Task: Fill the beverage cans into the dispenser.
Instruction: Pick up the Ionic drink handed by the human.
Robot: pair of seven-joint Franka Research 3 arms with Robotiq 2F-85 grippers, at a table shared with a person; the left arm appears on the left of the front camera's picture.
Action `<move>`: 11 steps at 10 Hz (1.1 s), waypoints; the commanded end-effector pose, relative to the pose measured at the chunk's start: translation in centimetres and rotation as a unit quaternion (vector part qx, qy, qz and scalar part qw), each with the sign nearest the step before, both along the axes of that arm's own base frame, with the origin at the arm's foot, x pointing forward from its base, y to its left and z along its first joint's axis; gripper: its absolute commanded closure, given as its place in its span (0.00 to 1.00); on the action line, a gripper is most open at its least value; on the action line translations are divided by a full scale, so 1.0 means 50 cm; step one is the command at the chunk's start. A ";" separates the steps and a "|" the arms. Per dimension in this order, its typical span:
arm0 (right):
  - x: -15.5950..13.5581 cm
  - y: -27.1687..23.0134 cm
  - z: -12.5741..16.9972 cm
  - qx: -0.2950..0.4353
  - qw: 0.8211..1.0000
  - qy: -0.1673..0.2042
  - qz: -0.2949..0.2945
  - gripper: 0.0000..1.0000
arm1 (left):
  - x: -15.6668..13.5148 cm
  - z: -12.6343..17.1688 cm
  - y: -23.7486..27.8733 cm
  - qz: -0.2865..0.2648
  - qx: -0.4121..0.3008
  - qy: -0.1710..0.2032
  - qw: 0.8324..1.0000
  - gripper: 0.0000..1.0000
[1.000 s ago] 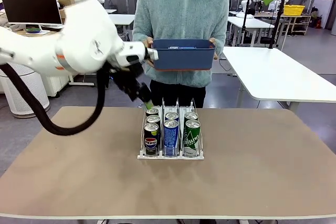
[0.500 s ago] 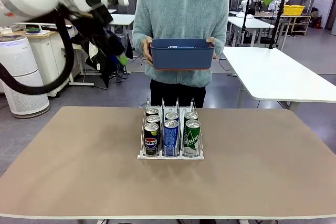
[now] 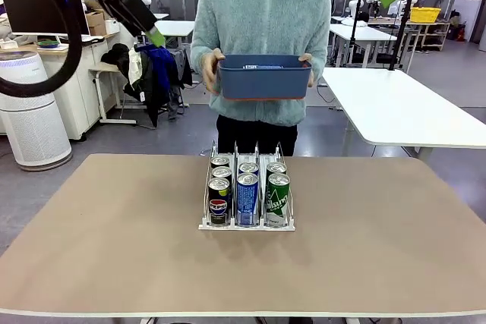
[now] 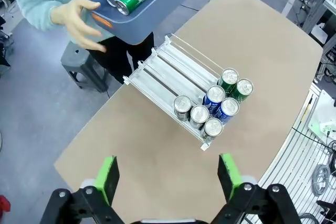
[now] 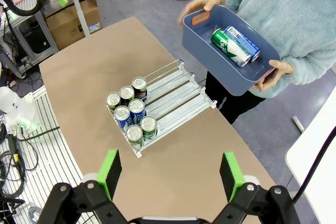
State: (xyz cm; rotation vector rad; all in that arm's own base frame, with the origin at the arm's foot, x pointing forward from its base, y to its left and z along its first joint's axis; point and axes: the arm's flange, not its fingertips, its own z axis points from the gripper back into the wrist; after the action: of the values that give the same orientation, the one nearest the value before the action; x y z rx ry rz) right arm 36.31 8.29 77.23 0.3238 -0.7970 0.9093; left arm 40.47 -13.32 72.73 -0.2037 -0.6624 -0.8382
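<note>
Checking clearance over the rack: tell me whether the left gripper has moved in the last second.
Yes. The left gripper has lifted up and leftward, away from the dispenser and its back-left corner.

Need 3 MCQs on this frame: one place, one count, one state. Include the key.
1. Where is the blue rectangular plastic bin?
A on the floor
B in the person's hands
C on a shelf

2. How many slim aluminium cans stand in the clear-and-white three-lane dispenser?
A five
B seven
C nine

3. The left end effector is:
A open, empty
B shut on a can
C shut on the bin

Key: B, a hand grips one end; B, lanes hold three, two, two; A, green pads stand apart with nothing between.
</note>
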 end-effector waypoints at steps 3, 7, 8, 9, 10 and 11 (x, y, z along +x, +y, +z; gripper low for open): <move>-0.002 0.000 -0.002 0.000 1.000 0.001 0.000 0.00 | -0.031 0.022 0.017 0.004 0.012 -0.017 1.000 0.00; -0.002 0.000 -0.002 0.000 1.000 0.001 0.000 0.00 | -0.027 0.037 0.016 0.003 0.002 -0.017 1.000 0.00; -0.002 0.000 -0.002 0.000 1.000 0.001 0.000 0.00 | -0.027 0.037 0.016 0.003 0.002 -0.017 1.000 0.00; -0.002 0.000 -0.002 0.000 1.000 0.001 0.000 0.00 | -0.027 0.037 0.016 0.003 0.002 -0.017 1.000 0.00; -0.002 0.000 -0.002 0.000 1.000 0.001 0.000 0.00 | -0.027 0.037 0.016 0.003 0.002 -0.017 1.000 0.00; -0.002 0.000 -0.002 0.000 1.000 0.001 0.000 0.00 | -0.027 0.037 0.016 0.003 0.002 -0.017 1.000 0.00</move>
State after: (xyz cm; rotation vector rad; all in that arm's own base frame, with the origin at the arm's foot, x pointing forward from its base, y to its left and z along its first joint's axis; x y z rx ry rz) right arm 36.31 8.28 77.23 0.3238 -0.7969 0.9092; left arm 39.06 -12.80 74.66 -0.1796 -0.6935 -0.8439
